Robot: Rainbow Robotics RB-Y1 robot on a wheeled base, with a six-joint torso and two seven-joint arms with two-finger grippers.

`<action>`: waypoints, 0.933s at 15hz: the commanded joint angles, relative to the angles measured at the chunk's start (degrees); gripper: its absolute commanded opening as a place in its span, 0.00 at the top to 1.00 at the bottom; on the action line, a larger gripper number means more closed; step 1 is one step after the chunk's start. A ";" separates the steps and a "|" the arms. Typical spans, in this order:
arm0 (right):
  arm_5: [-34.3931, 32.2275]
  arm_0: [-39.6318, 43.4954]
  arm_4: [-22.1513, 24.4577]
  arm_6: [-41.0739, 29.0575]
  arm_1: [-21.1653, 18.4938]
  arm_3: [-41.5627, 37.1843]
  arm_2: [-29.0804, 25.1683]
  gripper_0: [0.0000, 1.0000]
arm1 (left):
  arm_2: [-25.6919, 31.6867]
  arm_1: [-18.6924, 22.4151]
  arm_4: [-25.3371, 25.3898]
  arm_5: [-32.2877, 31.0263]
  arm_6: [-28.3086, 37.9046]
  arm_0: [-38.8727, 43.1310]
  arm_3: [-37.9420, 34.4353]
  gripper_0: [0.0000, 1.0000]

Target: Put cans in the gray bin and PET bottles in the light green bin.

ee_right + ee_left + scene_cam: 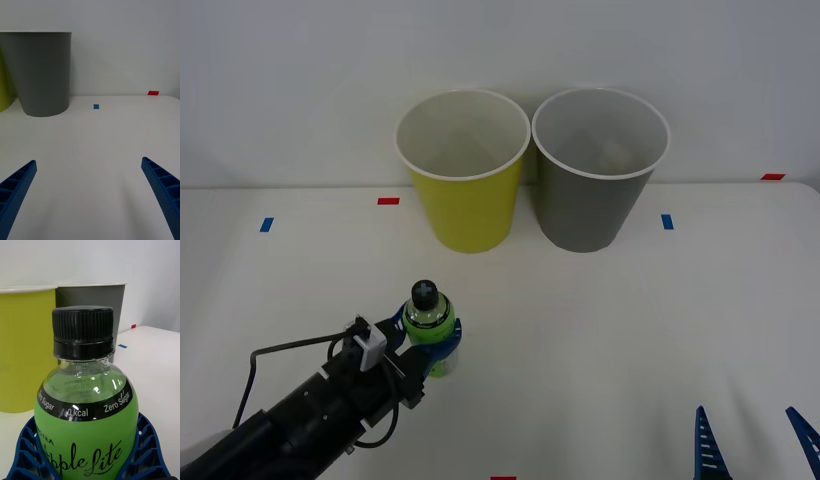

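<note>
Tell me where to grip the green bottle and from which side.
Grip the green bottle round its wide labelled body, below the black cap, coming in level from the robot's side. It stands upright, and the left gripper fingers already wrap it there.

A flat white table (600, 330) carried small blue tape squares (667, 221) and small red tape rectangles (388, 201) against a plain white wall (300, 80).

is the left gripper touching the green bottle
Touching. In the left wrist view the left gripper's blue fingers wrap against both sides of the green bottle; the front view agrees.
</note>
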 commanded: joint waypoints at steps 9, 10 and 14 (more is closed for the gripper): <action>0.00 0.00 0.00 0.00 0.00 0.00 0.00 0.04 | 30.81 -8.78 0.50 58.13 -1.85 8.04 -36.02 1.00; 0.00 0.00 0.00 0.00 0.00 0.00 0.00 0.04 | 32.66 -10.10 0.77 62.18 -2.11 7.25 -37.86 1.00; 0.00 0.00 0.00 0.00 0.00 0.00 0.00 0.04 | 40.75 -15.63 4.19 79.49 -3.70 -1.10 -41.09 1.00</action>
